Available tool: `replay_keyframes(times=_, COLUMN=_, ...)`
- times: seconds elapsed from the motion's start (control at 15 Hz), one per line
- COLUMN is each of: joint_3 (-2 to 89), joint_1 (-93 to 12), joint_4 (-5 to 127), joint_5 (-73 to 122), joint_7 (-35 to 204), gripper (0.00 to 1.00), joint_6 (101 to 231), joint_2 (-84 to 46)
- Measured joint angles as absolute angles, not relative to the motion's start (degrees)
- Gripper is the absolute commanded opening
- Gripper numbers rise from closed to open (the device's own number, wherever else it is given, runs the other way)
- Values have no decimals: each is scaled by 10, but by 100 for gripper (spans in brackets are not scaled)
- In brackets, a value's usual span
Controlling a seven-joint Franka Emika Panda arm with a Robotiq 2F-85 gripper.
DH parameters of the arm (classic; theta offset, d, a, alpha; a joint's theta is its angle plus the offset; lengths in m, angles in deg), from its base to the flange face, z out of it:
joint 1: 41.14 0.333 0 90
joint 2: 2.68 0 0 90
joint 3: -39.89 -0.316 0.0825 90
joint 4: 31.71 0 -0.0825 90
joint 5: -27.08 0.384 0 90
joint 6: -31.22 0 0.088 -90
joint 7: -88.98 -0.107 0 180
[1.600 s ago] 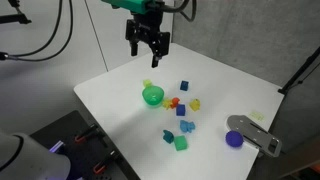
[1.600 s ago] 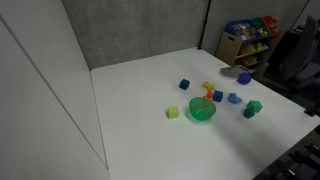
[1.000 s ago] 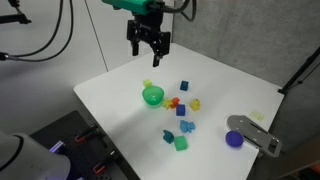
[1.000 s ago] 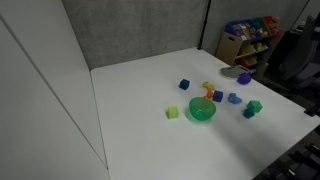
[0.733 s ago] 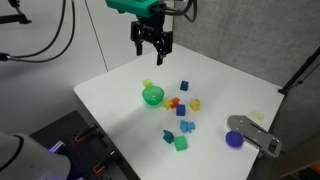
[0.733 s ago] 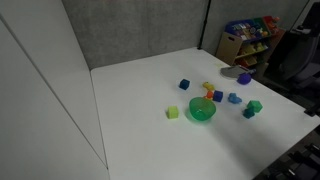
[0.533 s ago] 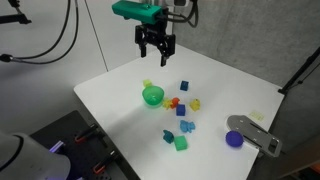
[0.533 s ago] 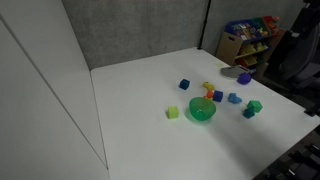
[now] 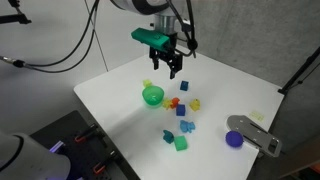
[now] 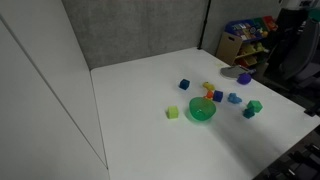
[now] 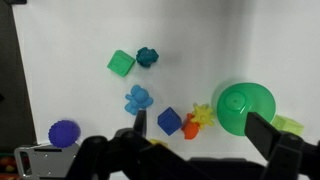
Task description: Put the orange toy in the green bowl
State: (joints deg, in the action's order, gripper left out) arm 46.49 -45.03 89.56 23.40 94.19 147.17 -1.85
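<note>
The orange toy point(image 11: 192, 129) is a tiny orange-red piece lying on the white table, touching a yellow star piece point(image 11: 204, 114). The green bowl point(image 11: 246, 107) stands just beside them and looks empty. In an exterior view the bowl point(image 9: 152, 96) has the orange toy point(image 9: 172, 103) next to it. The other exterior view shows the bowl point(image 10: 202, 110) with the toy point(image 10: 207, 97) behind it. My gripper point(image 9: 166, 68) hangs open and empty in the air above the toys. In the wrist view its fingers point(image 11: 200, 124) frame the orange toy and the bowl.
Small pieces lie around: blue cubes point(image 9: 183, 86) point(image 11: 169, 121), a light blue figure point(image 11: 138, 99), a green cube point(image 11: 121, 63), a teal piece point(image 11: 148, 56) and a yellow-green cube point(image 10: 172, 113). A purple ball point(image 9: 234, 139) and a grey object point(image 9: 255, 133) sit near the table edge.
My gripper has moved from above the table's far side down and across, and now hangs over the bowl and toys. The objects have not moved.
</note>
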Motion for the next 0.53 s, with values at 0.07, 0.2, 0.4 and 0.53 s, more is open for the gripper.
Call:
replay_keyframes(times=0.07, joint_3=465, joint_1=-451, joint_4=896, joint_5=234, joint_7=931, gripper=100, joint_6=1488, joint_2=-31)
replay_keyframes(times=0.2, joint_3=465, joint_1=-451, joint_4=895, joint_5=234, joint_7=911, gripper=100, joint_6=1521, joint_2=-58)
replay_keyframes(times=0.4, joint_3=465, joint_1=-451, joint_4=892, joint_5=237, joint_7=889, gripper=100, joint_6=1571, joint_2=-99)
replay_keyframes(times=0.53, joint_3=465, joint_1=-451, joint_4=884, joint_5=249, joint_7=883, gripper=100, joint_6=1599, joint_2=-126)
